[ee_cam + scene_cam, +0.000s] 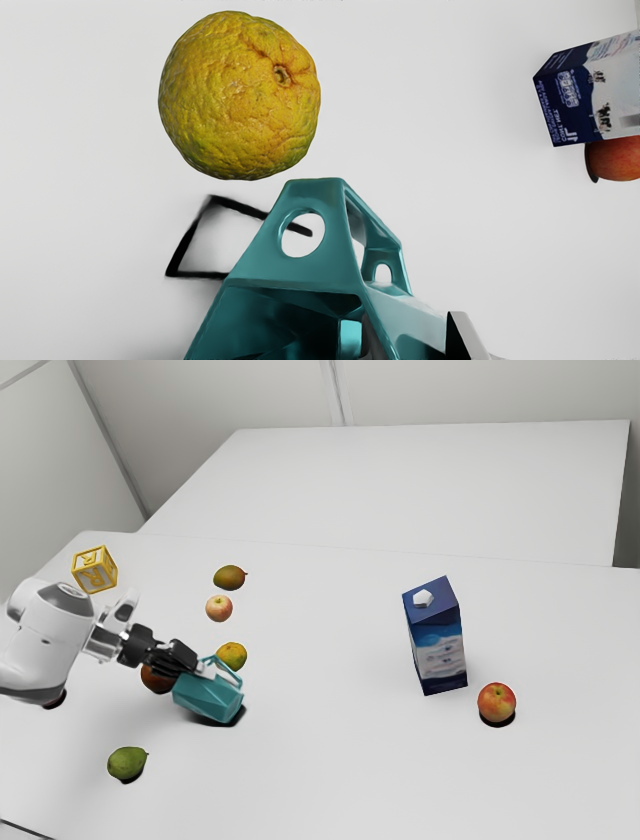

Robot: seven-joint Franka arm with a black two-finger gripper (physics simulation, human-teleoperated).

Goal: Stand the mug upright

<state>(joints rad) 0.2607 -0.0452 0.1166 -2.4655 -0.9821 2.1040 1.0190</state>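
The job was only part done: the mug [208,698] was in my claw [198,671] but not yet upright. It leaned well over, low above the tabletop [330,765], its handle [232,675] raised and its mouth turned back toward me. My claw was pinched on the mug's wall, as best I could judge, one finger inside the mouth and the other outside. I could not tell whether any of the base was bearing on the tabletop. What remained, I judged, was to tip the mouth skyward, bring the base down flat and let go.

The yellow-green citrus [240,95] was the tightest neighbour, close by the handle, so a swing that way could have knocked it. The reddish fruit [155,678] sat close behind the mug and claw, and the pear [127,763] lay nearer the tabletop's edge at the exterior view's lower left. The open room was toward the exterior view's right, a broad bare stretch before the carton [436,640] and the apple [497,703] beside it.
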